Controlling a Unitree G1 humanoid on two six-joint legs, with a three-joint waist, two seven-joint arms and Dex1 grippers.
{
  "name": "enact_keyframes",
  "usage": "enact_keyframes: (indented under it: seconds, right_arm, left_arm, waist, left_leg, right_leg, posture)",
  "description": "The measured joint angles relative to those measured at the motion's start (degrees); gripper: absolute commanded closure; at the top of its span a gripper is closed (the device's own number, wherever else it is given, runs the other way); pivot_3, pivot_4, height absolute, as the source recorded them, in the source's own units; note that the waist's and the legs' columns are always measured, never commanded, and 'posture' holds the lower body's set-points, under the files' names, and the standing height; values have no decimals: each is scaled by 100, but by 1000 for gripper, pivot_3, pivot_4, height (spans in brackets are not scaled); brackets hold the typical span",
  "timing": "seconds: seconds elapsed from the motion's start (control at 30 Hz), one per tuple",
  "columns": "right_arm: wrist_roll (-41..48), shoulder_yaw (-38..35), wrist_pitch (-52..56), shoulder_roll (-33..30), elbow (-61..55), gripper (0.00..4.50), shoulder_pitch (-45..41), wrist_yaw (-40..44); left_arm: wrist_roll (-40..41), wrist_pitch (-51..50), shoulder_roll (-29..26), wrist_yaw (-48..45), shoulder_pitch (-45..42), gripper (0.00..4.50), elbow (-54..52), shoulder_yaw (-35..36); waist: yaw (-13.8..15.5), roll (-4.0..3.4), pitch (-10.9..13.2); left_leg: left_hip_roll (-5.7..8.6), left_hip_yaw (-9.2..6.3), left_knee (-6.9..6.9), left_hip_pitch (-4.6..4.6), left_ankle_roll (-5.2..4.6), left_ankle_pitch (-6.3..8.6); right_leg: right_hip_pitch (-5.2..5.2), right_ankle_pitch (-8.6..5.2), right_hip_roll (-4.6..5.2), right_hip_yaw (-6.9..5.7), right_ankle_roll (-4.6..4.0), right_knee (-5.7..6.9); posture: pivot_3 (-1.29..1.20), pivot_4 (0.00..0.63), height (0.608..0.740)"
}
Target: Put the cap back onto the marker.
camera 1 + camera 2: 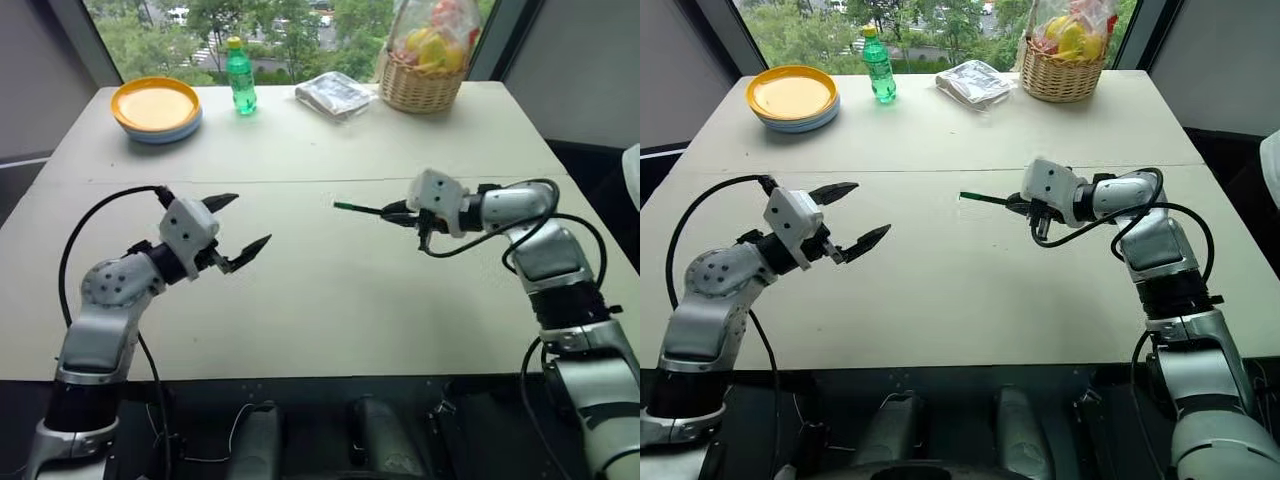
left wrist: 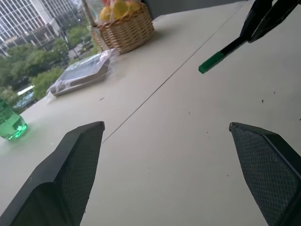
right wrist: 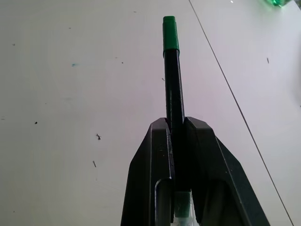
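Right jaws clamped on marker, cap on; left jaws wide apart, empty.
Right gripper (image 3: 178, 127) pinches the thin black marker (image 3: 174, 89) mid-barrel above the bench (image 1: 330, 300); green cap (image 3: 170, 33) sits on its far end, pointing toward the left gripper (image 1: 232, 227). Bench matte off-white, centre seam, faint specks; window beyond.
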State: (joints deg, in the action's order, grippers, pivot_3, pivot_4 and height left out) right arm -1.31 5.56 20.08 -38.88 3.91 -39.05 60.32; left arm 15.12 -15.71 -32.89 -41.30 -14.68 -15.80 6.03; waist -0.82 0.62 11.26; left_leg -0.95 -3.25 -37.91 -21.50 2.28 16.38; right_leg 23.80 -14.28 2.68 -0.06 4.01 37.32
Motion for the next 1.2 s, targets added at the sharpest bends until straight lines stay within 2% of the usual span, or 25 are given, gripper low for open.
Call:
enact_keyframes:
  seconds: [0.17, 0.4, 0.63, 0.97, 1.2]
  right_arm:
    - [101, -565, 2263, -32, -1228, 4500, 479, -884]
    - [31, -1540, 4325, 232, -1543, 4500, 756, -2383]
    - [147, -1958, 4979, 653, -1506, 4500, 965, -3206]
    - [443, -2194, 5083, 1203, -1474, 4500, 1215, -3849]
    - [619, -2190, 4962, 1224, -1359, 1136, 1397, -3997]
  left_arm:
    - [62, -396, 42, 23, -342, 47, 294, -118]
    - [227, -673, 151, -174, -775, 47, 791, -311]
    - [296, -775, 166, -319, -927, 47, 857, -485]
    - [453, -1179, 58, -463, -1027, 47, 777, -485]
    - [548, -1331, 38, -478, -1021, 0, 611, -485]
  waist:
    - [12, 0, 0]
    - [14, 1, -1]
    - [-16, 0, 0]
    - [-14, 0, 0]
    - [-12, 0, 0]
  left_leg:
    - [1, -2, 0, -1, 0, 0]
    - [2, 1, 1, -5, 0, 0]
    - [1, 2, 3, -3, 0, 0]
    - [1, 3, 3, -4, 0, 0]
    - [1, 3, 3, -4, 0, 0]
  right_leg:
    - [-1, 0, 0, -2, 0, 0]
    - [0, 0, 1, -1, 0, -6]
    - [2, 0, -2, 1, 0, -5]
    - [2, 0, -1, 1, 0, -5]
    - [2, 0, -1, 1, 0, -5]
  posture:
    - [0, 150, 740]
    - [0, 150, 740]
    - [0, 150, 740]
    - [0, 150, 740]
    - [0, 150, 740]
